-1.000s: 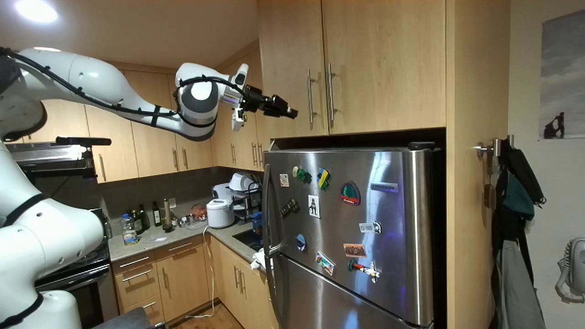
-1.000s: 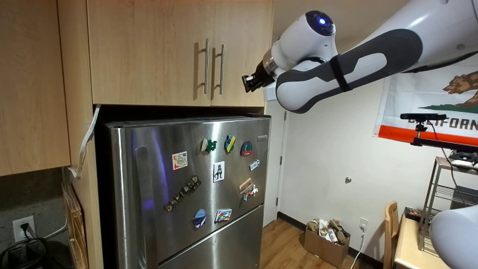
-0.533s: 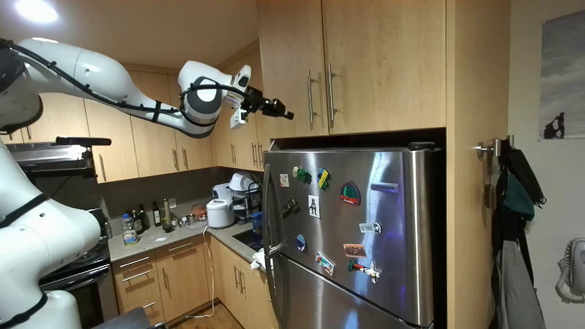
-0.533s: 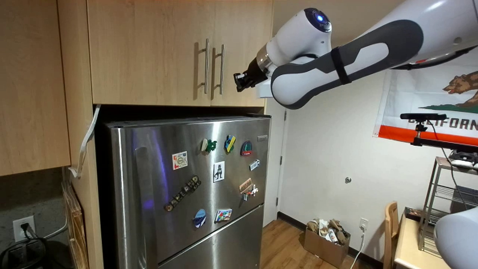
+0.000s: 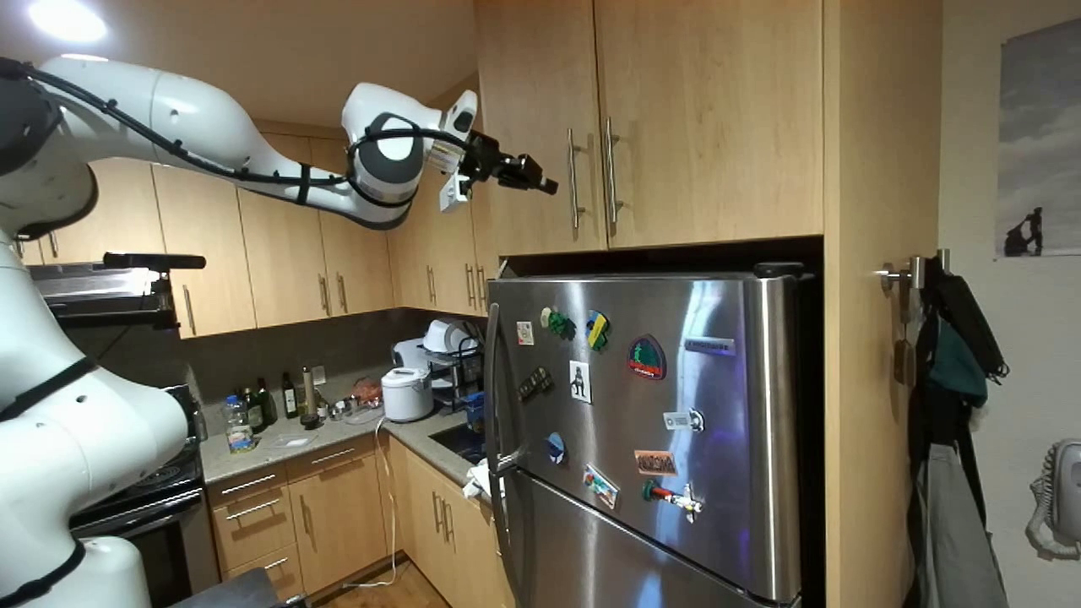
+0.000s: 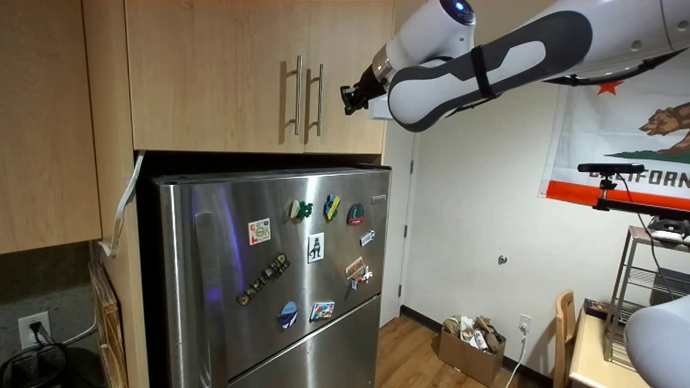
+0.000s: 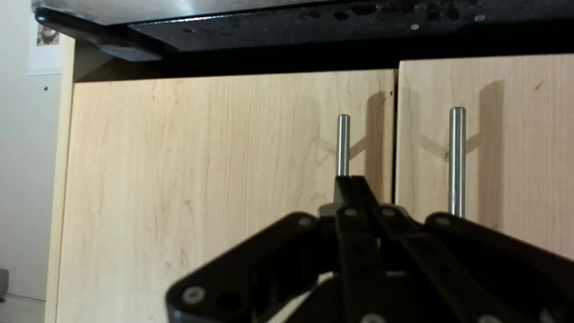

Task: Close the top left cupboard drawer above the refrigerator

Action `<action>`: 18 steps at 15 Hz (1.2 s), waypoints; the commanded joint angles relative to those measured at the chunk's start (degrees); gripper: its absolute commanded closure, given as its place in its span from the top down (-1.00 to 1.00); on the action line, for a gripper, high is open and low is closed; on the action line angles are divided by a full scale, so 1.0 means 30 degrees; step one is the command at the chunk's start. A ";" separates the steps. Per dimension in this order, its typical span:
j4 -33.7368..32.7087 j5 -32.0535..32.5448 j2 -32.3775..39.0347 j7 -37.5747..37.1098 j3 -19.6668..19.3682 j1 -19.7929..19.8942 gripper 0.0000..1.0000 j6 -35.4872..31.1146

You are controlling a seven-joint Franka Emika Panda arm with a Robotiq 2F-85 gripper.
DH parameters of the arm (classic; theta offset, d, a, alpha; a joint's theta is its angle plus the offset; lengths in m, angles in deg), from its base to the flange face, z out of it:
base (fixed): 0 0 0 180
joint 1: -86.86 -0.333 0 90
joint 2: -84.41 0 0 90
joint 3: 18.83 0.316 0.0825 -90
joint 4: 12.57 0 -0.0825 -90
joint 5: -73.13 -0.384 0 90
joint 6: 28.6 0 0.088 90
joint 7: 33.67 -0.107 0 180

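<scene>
The top left cupboard drawer is the light-wood door (image 5: 532,76) above the stainless refrigerator (image 5: 625,422), with a vertical bar handle (image 5: 574,181) by its right edge. The exterior views show this door (image 6: 210,75) about level with its neighbour; a slight gap cannot be ruled out. In the upside-down wrist view the same door (image 7: 533,179) is on the right side. My gripper (image 7: 352,177) is shut with nothing between its fingers. It points at the cupboard, in front of the neighbouring door's handle (image 7: 343,143), and appears apart from both doors.
Beside it is the same-wood right door (image 5: 709,118). The refrigerator's top (image 6: 259,173) lies just under the doors, with a dark gap between. A tall wood side panel (image 5: 882,338) stands to the right. Wall cabinets (image 5: 283,245) line the area behind the arm.
My gripper and forearm have risen. In an exterior view the gripper first shifted left, then went up. Both cupboard doors look unchanged.
</scene>
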 commanded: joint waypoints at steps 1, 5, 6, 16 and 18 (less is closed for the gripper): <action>-0.0466 0.0315 -0.0119 -0.0582 0.0530 0.0924 -0.93 0.0388; -0.0123 0.0026 -0.0001 -0.0017 0.0223 0.0536 -0.93 0.0000; -0.0131 0.0026 -0.0001 -0.0017 0.0234 0.0543 -0.93 0.0000; -0.1391 0.1764 0.0984 -0.3333 0.5927 0.6290 -0.99 -0.1223; -0.2096 0.1700 0.1504 -0.3445 0.7599 0.7821 -0.99 -0.1067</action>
